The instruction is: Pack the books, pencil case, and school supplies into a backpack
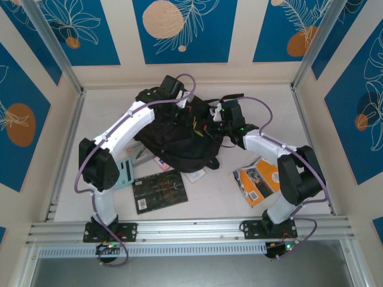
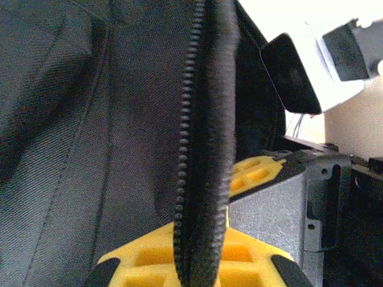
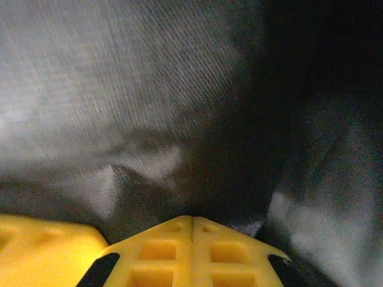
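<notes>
Left gripper [image 2: 200,263] pinches the zip edge of the one backpack [image 2: 72,119]; right gripper [image 3: 191,226] pressed together (against fabric).

You're working in a robot test cell.
Your left arm [image 1: 122,131] and right arm [image 1: 266,146] are bolted to an aluminium rail [image 1: 191,230] at a white table [image 1: 281,98], boxed in by metal posts [image 1: 51,45] and blue leaf-print panels [image 1: 182,30].

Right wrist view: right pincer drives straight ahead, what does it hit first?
The large black fabric backpack: its cloth lies directly ahead of the right pincer's closed yellow tips, seemingly close, though depth is unclear.
</notes>
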Robot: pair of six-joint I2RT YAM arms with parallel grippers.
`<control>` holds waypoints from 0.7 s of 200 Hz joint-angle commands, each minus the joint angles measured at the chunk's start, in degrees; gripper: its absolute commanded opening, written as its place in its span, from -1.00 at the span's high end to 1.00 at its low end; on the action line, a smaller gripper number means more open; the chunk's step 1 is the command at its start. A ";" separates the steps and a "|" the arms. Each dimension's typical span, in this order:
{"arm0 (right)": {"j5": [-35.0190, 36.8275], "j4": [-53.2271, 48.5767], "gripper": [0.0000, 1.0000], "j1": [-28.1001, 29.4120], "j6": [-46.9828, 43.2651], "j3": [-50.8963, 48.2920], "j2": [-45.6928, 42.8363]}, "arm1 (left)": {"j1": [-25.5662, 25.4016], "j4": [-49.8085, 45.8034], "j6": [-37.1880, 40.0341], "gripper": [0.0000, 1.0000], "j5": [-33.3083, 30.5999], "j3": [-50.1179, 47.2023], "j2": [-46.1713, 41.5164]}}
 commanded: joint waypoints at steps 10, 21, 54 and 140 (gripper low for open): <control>4.68 -8.30 0.45 0.54 -6.96 0.36 -6.53 | 2.57 -0.87 1.08 1.00 -2.67 7.66 -1.26; 6.54 -10.55 0.25 0.83 -9.87 0.26 -8.92 | 3.33 -1.41 1.03 1.00 -3.89 10.02 -1.24; 9.14 -14.67 -0.09 1.32 -16.03 -2.18 -16.86 | 6.08 -2.05 1.01 1.00 -6.24 18.07 -0.99; 23.10 -17.80 -0.16 16.23 -36.66 -8.44 -19.21 | 10.80 -0.02 0.84 1.00 2.20 28.98 7.36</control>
